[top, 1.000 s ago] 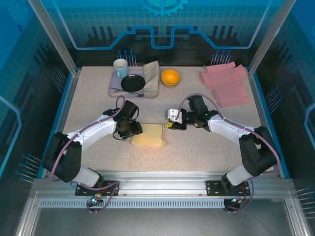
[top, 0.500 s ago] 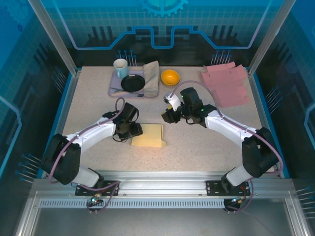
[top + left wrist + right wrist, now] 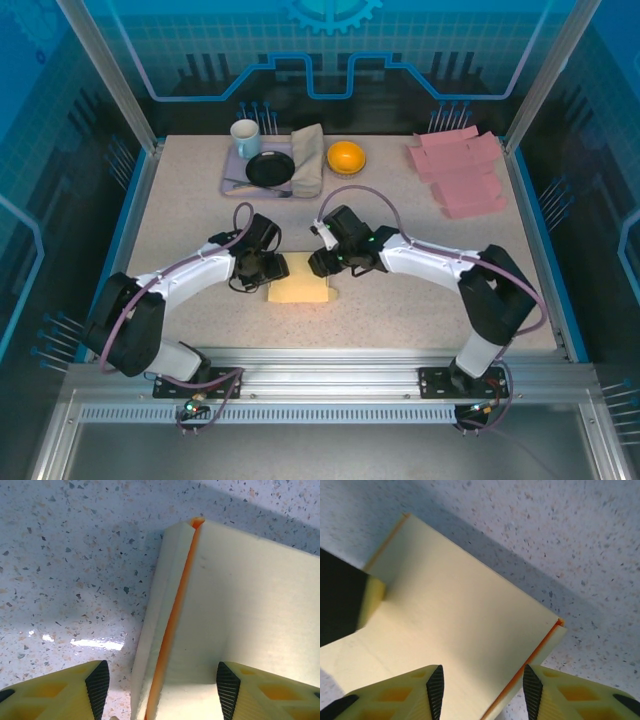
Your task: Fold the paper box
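Speckled bench (image 3: 400, 215): pale yellow paper box (image 3: 300, 288) lies near front centre, between the arms. Low, flat shape, plain top face, orange strip (image 3: 176, 610) along side edges. Left gripper (image 3: 161, 685) spread, straddling its left edge; right gripper (image 3: 482, 687) spread over its right edge.

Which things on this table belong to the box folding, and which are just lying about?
In the job: yellow paper box, left pincer, right pincer.

Lying about: mug, black plate, folded cloth, orange bowl, pink cardboard sheets.
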Action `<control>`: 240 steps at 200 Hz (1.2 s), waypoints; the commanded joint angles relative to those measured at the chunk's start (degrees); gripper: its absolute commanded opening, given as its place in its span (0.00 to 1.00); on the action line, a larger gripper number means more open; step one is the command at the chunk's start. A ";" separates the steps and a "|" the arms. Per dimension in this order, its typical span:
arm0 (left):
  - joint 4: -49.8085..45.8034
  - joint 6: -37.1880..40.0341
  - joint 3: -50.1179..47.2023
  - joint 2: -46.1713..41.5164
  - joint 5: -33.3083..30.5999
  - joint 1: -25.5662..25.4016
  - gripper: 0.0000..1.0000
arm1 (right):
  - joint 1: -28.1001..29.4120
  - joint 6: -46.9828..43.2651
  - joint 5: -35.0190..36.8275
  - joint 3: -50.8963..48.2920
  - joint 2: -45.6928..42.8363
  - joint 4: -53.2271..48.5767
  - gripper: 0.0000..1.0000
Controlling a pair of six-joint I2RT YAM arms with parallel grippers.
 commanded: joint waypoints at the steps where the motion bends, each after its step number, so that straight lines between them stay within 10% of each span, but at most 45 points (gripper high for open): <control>1: 1.32 -1.34 -0.63 1.04 -1.01 -0.38 0.59 | -0.02 1.60 1.31 1.48 2.44 -2.15 0.48; 99: 1.01 0.96 10.30 9.81 -1.82 -0.34 0.57 | -5.75 6.95 4.65 -3.12 3.41 0.94 0.47; 153: -2.51 -5.05 11.01 6.29 1.58 -0.44 0.98 | -6.13 7.84 4.21 -4.34 2.85 2.75 0.47; 240: -9.81 -16.02 18.75 14.33 8.08 -0.59 0.99 | -6.15 7.84 2.89 -5.49 3.04 4.45 0.47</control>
